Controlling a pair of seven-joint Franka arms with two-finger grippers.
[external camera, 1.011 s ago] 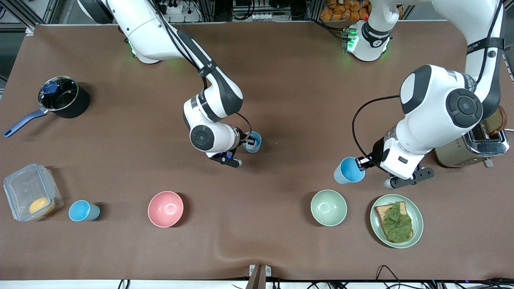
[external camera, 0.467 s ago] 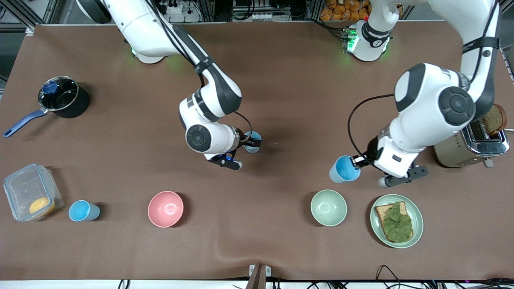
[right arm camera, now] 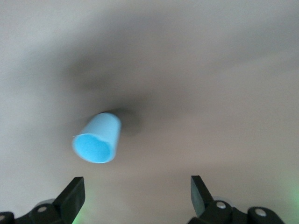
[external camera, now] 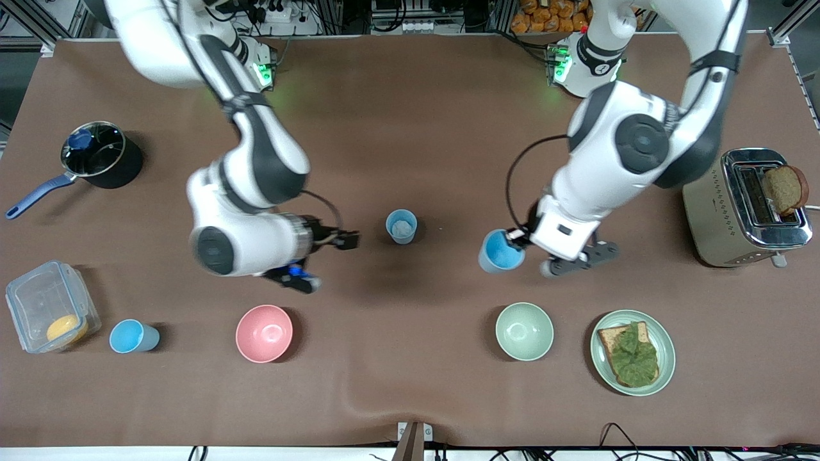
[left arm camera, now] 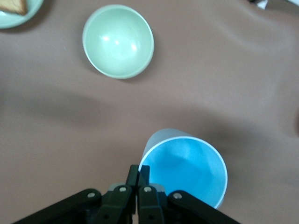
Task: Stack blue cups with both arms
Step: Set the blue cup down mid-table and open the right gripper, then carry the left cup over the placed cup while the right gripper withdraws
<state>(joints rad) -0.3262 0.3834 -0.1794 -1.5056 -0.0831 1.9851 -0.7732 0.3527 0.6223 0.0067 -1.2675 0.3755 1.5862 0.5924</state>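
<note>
Mid-table on your brown mat [external camera: 410,128], the paler cup [external camera: 401,226] stands free; the right gripper [external camera: 346,241] hangs spread beside it, while the left gripper [external camera: 516,237] pinches the bright cup's [external camera: 500,252] rim.

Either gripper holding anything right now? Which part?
Left gripper pinches the sky-blue cup by its rim. Right gripper is open, holding nothing, the grey-blue cup standing free.
</note>
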